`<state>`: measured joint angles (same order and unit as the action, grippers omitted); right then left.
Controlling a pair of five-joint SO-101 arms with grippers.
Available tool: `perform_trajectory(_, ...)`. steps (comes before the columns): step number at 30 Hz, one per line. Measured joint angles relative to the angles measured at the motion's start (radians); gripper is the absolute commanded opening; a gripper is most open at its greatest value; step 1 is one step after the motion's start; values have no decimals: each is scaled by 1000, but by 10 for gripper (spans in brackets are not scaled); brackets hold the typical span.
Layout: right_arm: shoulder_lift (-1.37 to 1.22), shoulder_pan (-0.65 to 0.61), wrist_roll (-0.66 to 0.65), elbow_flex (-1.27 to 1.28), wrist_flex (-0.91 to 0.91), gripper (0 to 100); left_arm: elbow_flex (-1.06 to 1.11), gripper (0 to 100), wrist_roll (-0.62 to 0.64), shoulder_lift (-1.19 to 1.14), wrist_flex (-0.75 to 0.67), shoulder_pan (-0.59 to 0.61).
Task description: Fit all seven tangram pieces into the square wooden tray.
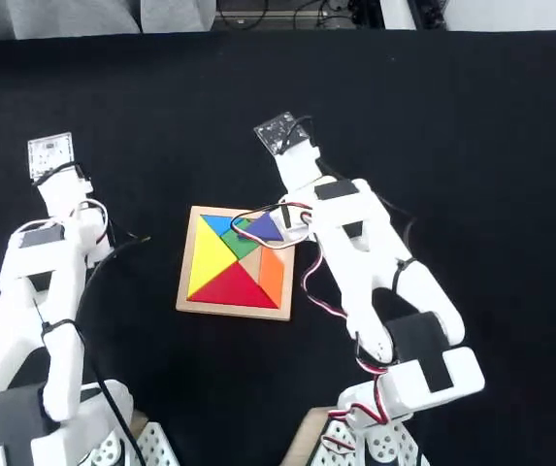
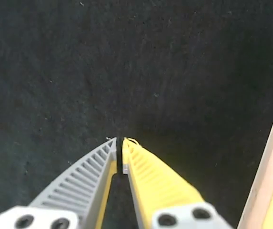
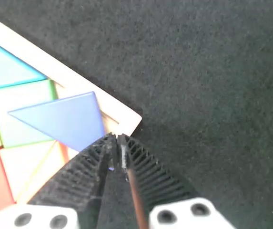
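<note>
Right wrist view: right gripper (image 3: pixel 116 143) shut on nothing just beside one tip of the blue triangle (image 3: pixel 65 119), which overlaps the tray (image 3: pixel 125 119) corner rim; likely light, rigid, slick, so a thin-edge grip may slip.

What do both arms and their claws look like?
Both arms are white with black motor blocks. The left arm trails black cable, the right arm red, white and black wires. The left claw has one grey and one yellow ribbed finger; the right claw has black ribbed fingers.
</note>
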<state>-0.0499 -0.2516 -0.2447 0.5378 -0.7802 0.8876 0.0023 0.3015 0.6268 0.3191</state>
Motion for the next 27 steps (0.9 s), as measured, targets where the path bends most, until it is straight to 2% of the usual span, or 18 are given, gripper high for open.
perform_trajectory(13,-49,0,-46,0,0,11,66,30,0,0,-89,6)
perform_trajectory(19,-51,-5,-51,-2,-61,11,66,30,0,2,-94,8)
perform_trajectory(27,92,-112,-95,137,-61,11,66,30,0,2,-94,8)
